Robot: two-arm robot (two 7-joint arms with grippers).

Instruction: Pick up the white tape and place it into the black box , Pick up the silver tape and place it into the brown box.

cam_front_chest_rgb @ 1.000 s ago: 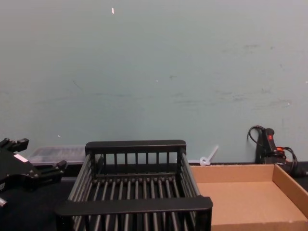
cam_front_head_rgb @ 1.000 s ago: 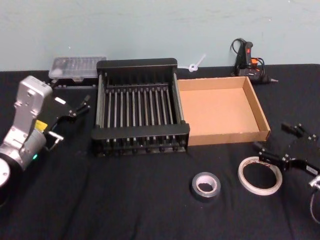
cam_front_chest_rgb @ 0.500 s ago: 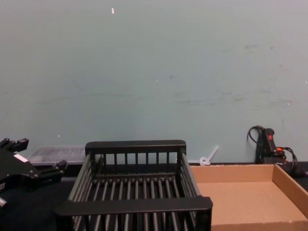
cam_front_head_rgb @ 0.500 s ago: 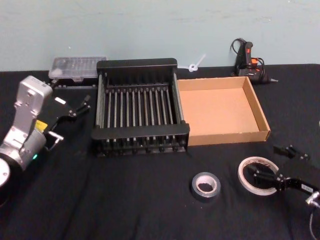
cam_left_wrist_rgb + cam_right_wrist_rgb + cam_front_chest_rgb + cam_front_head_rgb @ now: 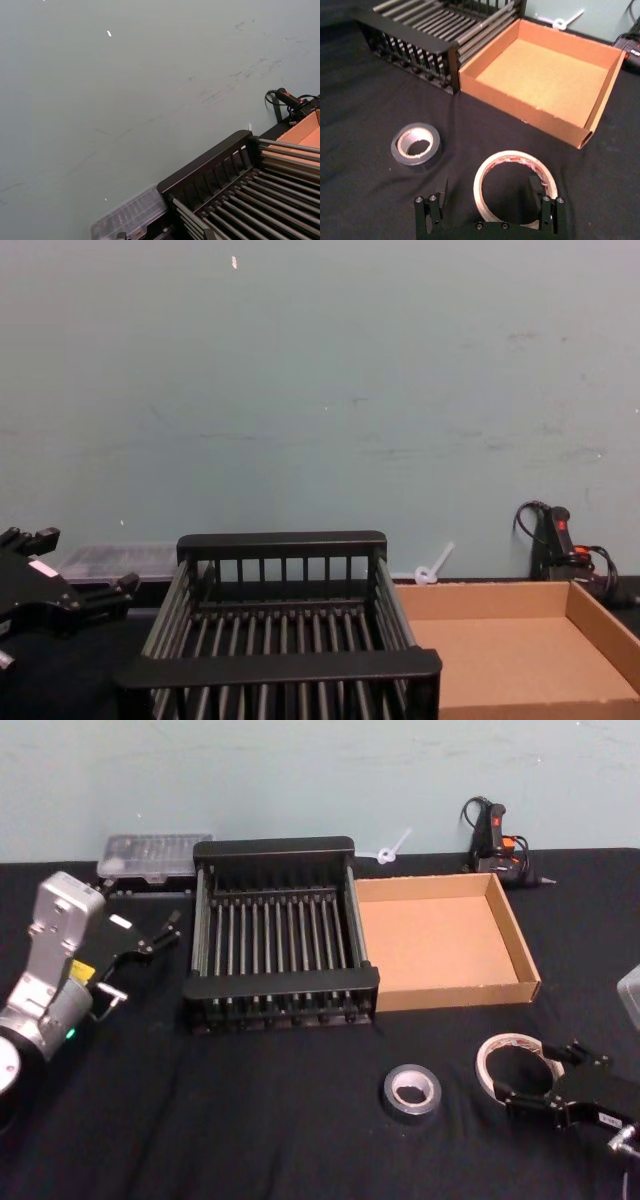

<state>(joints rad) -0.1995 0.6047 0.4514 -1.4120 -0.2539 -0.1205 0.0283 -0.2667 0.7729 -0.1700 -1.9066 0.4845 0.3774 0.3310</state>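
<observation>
One spread-open right gripper (image 5: 490, 202) straddles the white tape (image 5: 515, 185), which lies flat at five o'clock from the brown box (image 5: 547, 87); closing off-centre could squash or skid its thin wall toward the silver tape (image 5: 416, 143).

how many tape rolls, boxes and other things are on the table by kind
Tape rolls: 2, the white tape and the silver tape
Boxes: 2, the black box and the brown box
Clear plastic case: 1
Glue gun: 1
White plastic tie: 1
Total: 7
</observation>
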